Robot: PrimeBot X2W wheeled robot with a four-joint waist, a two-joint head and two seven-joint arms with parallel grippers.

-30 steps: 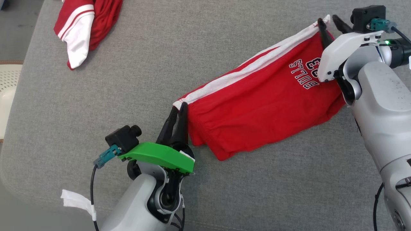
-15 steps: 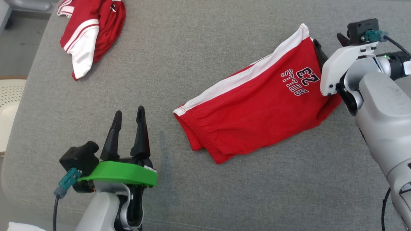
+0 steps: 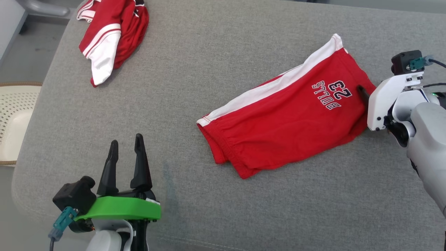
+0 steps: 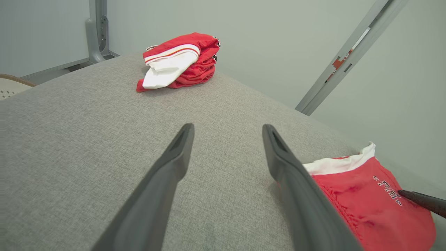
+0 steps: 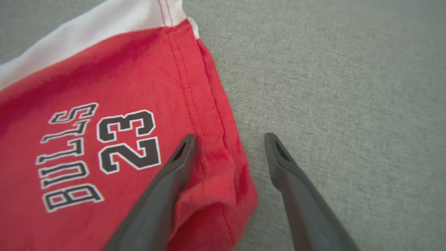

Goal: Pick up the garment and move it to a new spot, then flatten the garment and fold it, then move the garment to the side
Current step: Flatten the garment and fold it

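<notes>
The garment is a pair of red shorts with a white side stripe and "BULLS 23" print, lying flat and folded on the grey cushion. My left gripper stands open at the lower left, well apart from the garment's waistband end, with nothing between its fingers. In the left wrist view the left gripper is open over bare cushion, with the garment to its right. My right gripper sits at the garment's right edge. In the right wrist view the right gripper is open, one finger over the garment hem, the other over cushion.
A second red and white garment lies crumpled at the cushion's far left corner, also the crumpled pile in the left wrist view. A pale perforated seat stands beyond the cushion's left edge. A grey metal strut rises behind the cushion.
Both grippers have opened and let go of the garment, which now lies flat. The left gripper has drawn back to the lower left. The head camera has shifted.
</notes>
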